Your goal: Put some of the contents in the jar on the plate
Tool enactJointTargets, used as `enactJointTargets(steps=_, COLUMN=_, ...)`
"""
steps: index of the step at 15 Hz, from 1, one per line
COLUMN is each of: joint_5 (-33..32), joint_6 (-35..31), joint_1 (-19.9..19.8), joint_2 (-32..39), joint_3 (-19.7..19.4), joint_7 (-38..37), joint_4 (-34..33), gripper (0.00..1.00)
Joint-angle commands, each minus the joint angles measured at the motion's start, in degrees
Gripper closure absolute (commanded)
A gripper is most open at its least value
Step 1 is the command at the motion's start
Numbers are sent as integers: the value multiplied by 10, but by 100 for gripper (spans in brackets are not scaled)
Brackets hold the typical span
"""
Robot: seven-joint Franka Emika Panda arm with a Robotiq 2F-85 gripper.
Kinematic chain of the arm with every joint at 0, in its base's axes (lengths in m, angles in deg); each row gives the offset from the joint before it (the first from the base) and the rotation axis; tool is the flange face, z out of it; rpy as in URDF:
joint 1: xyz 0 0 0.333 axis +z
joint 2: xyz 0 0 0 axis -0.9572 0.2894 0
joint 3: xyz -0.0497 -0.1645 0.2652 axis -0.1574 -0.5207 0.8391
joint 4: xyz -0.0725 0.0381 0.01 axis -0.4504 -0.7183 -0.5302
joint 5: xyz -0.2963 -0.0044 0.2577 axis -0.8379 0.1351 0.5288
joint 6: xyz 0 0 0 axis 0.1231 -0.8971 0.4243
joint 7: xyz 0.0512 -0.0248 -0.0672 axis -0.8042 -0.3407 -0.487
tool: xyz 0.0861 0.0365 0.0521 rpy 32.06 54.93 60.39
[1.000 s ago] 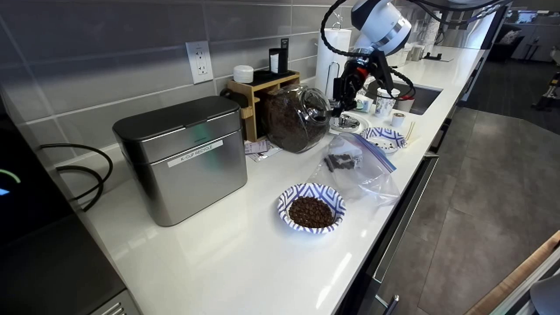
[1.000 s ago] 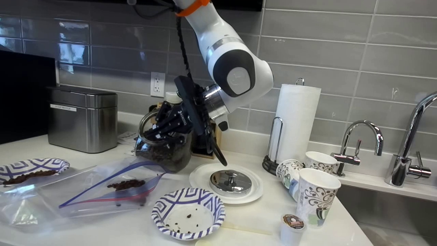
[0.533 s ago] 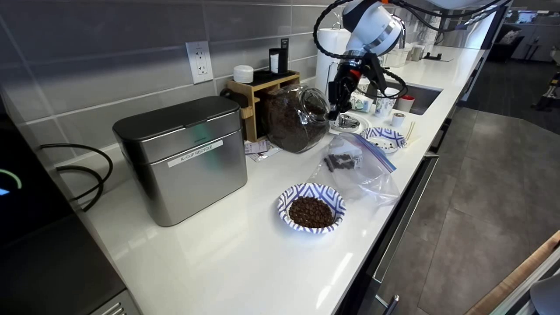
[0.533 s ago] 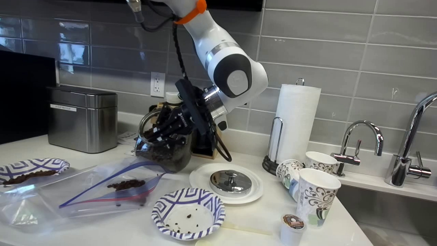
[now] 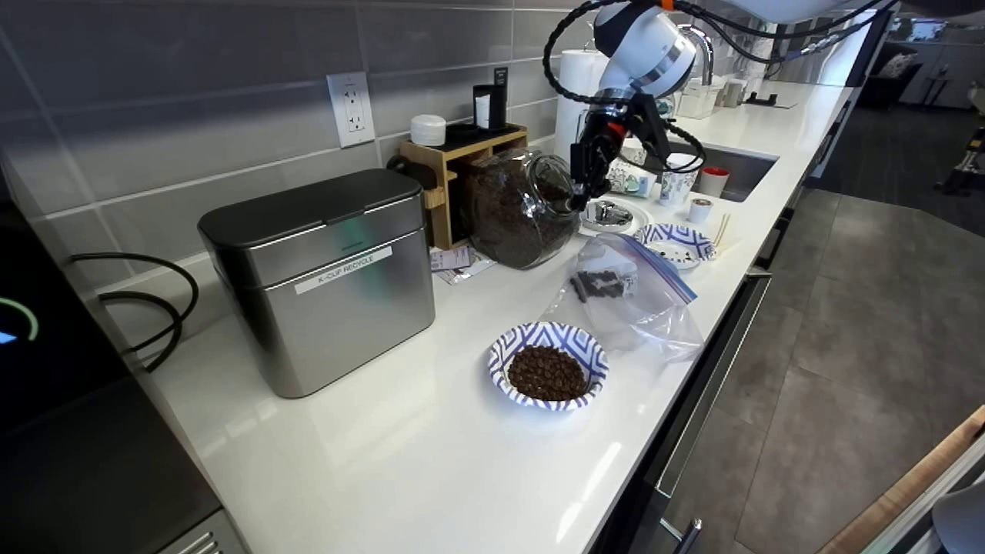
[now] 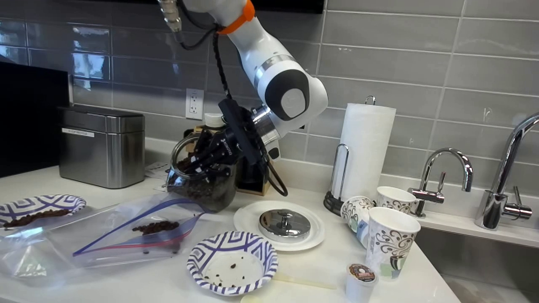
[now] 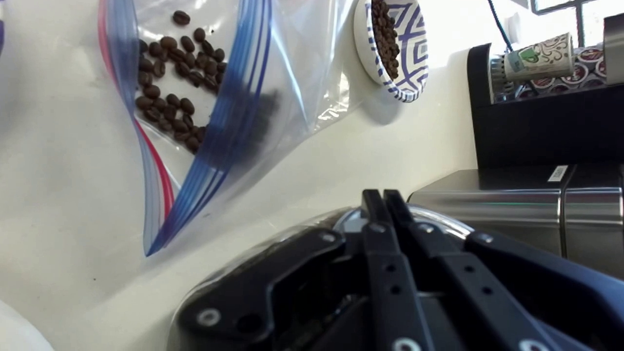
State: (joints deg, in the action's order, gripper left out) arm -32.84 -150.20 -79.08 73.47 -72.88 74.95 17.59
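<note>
The clear glass jar (image 5: 531, 238) leans tilted against the wooden box, its mouth facing outward, with the dark brown contents (image 5: 496, 201) inside. My gripper (image 7: 381, 192) is at the jar's mouth, its two fingers side by side with only a sliver between them and nothing held. In an exterior view the gripper (image 6: 191, 165) overlaps the mouth's metal ring; whether it touches or enters the opening I cannot tell. A white plate (image 6: 244, 223) carries a chrome lid. One patterned bowl-shaped plate (image 5: 500, 371) holds many beans; another patterned plate (image 6: 252, 248) holds only scattered beans.
An unzipped plastic bag (image 6: 105, 235) with beans lies before the jar. A steel bin (image 5: 354, 300) stands to the left of the wooden box (image 5: 439, 200). Near the sink are a paper-towel roll (image 6: 364, 147), paper cups (image 6: 391, 240) and a small pod (image 6: 361, 286).
The arm has shifted a little toward the back wall, and the fingertips have slid slightly across the jar's mouth. The jar, plates and bag look unmoved. The gripper has stayed shut.
</note>
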Motion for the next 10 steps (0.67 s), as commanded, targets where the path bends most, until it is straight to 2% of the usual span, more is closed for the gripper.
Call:
enactJointTargets(steps=1, joint_5=-10, joint_6=25, joint_1=-5, joint_2=28, joint_3=12, joint_7=-12, joint_4=-39, gripper=99)
enactJointTargets(steps=6, joint_5=4, joint_6=32, joint_1=-13, joint_2=35, joint_3=20, joint_7=-2, joint_4=-44, gripper=99)
enactJointTargets(steps=10, joint_5=11, joint_6=-1, joint_1=-10, joint_2=18, joint_3=21, joint_7=-3, joint_4=-15, gripper=99)
